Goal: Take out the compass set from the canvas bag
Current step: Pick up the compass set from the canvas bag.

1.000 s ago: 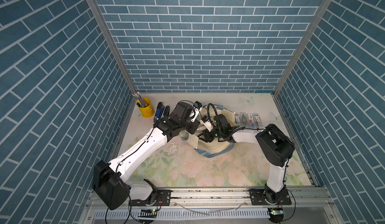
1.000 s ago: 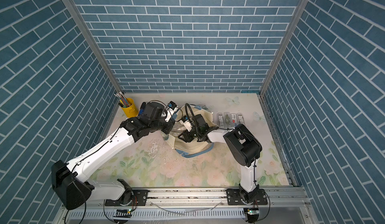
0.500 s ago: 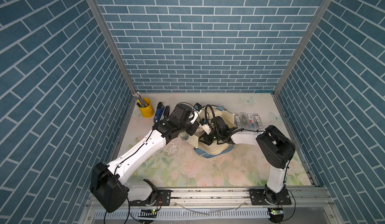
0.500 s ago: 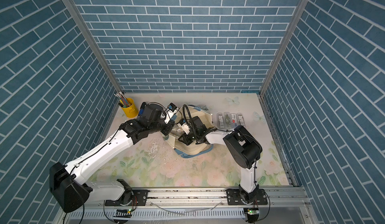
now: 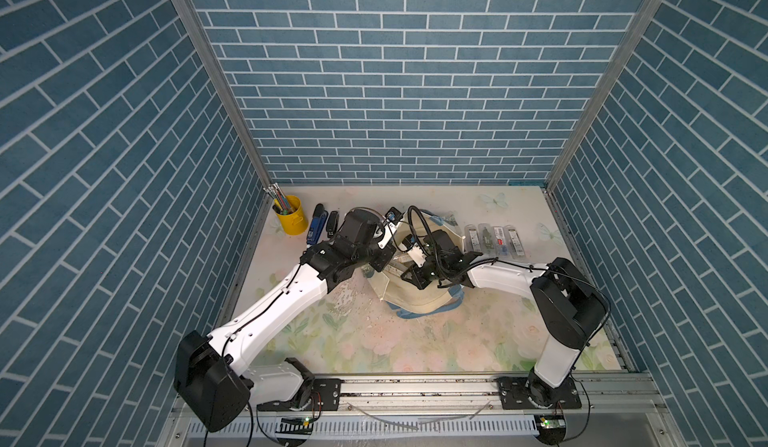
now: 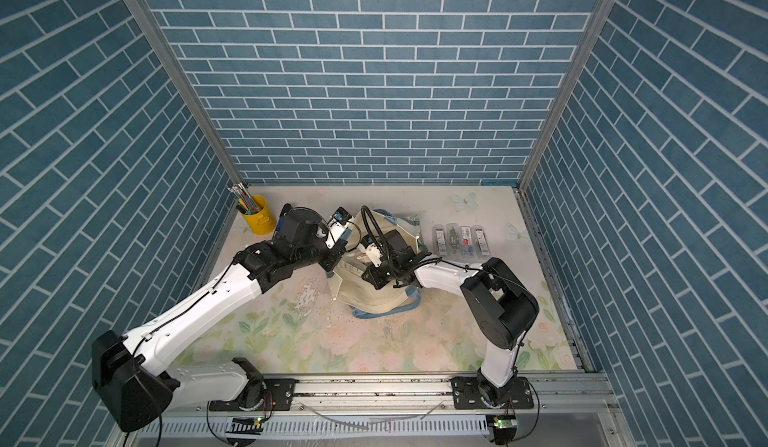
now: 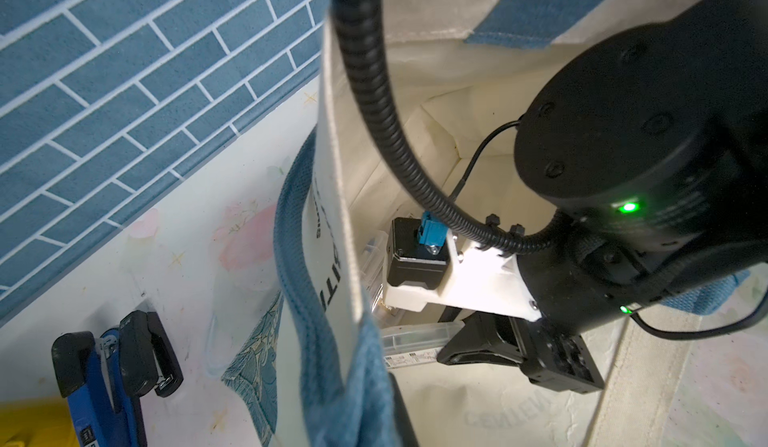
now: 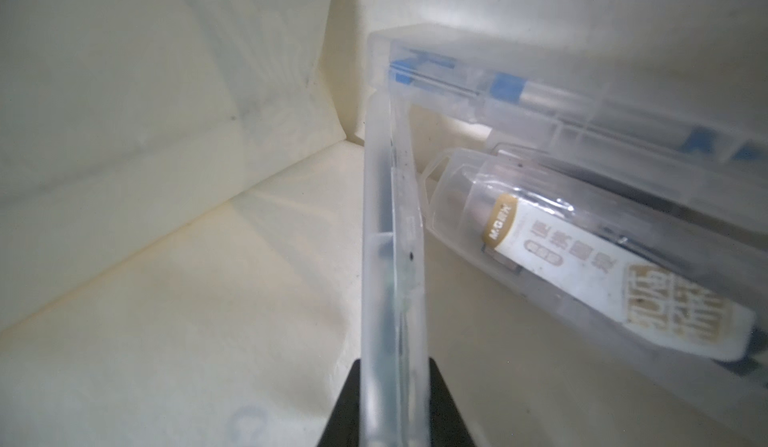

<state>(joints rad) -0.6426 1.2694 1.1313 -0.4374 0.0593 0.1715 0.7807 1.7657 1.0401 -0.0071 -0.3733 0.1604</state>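
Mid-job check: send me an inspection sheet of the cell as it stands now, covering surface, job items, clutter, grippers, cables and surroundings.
Surface: floral mat, scuffed and speckled beside the bag.
Job's things: canvas bag mid-table, mouth open; compass set case on edge inside it; two more cases beside it; four cases in a row outside the bag.
Clutter: yellow pencil cup, blue stapler, black stapler.
Grippers: left gripper shut on the bag's rim; right gripper inside the bag, shut on the on-edge case.
Cables: ribbed black cable arches over the bag mouth.
Surroundings: blue brick walls, metal rail in front.
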